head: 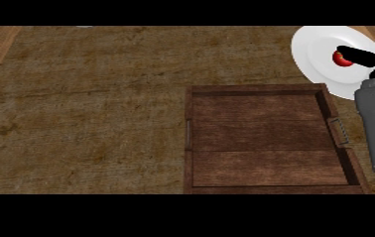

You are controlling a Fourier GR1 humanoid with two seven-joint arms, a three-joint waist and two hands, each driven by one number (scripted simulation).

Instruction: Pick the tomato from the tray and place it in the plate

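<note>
One hand (pixel 360 57) shows in the head view, the right one, black, reaching in at the far right over a round white plate (pixel 316 50). Only a dark finger and part of the grey forearm (pixel 365 98) can be made out, since the picture's right edge cuts off the rest. The small red tomato (pixel 340 58) sits over the middle of the plate, touching that finger, which hides its right side. Whether the fingers are clasped round the tomato or let go of it I cannot tell, nor whether it rests on the plate. The plate itself is cropped at the right. Near it lies a rectangular dark wooden tray (pixel 260 89) with metal handles, on the brown mottled counter (pixel 95 107); its near rim is cut off.
</note>
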